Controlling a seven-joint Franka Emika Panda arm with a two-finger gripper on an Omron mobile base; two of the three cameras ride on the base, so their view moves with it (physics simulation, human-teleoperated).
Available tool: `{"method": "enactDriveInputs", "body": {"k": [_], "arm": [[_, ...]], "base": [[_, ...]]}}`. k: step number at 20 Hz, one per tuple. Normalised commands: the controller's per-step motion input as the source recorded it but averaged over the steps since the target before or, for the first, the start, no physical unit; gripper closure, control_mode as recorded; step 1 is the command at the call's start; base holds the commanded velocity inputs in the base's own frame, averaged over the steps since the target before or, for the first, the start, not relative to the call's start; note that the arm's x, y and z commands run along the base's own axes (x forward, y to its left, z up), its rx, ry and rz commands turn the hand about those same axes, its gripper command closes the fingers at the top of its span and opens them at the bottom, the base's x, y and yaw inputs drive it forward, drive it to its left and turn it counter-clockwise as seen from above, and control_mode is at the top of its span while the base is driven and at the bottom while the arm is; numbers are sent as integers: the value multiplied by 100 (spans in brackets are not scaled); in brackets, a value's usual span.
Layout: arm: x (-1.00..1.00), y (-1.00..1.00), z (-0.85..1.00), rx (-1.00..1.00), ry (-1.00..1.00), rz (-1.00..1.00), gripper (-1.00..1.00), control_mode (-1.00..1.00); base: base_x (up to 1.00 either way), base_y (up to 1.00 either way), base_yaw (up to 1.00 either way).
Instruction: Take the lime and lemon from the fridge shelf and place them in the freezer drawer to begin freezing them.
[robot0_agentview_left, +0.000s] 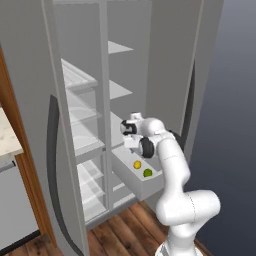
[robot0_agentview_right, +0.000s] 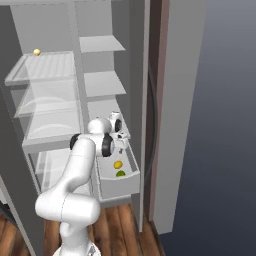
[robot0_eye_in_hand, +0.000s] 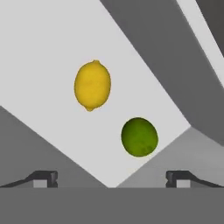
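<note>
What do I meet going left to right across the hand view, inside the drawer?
Lemon → lime, both lying apart on the pale floor of the freezer drawer, with the open gripper above them.

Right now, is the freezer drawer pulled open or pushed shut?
Open. The freezer drawer juts out from the fridge front, and the lemon and lime lie apart on its floor below the open claw.
</note>
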Motion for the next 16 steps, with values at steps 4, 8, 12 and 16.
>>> {"method": "enactDriveInputs", "body": {"k": [4, 8, 12, 16], "arm": [[-100, 0, 31, 0, -11, 0, -100, -100], [-100, 6, 36, 0, -17, 0, -100, -100], [-100, 9, 25, 0, -23, 0, -100, -100], [-100, 11, 26, 0, -27, 0, -100, -100]], "base": [[0, 0, 0], [0, 0, 0], [0, 0, 0], [0, 0, 0]]}}
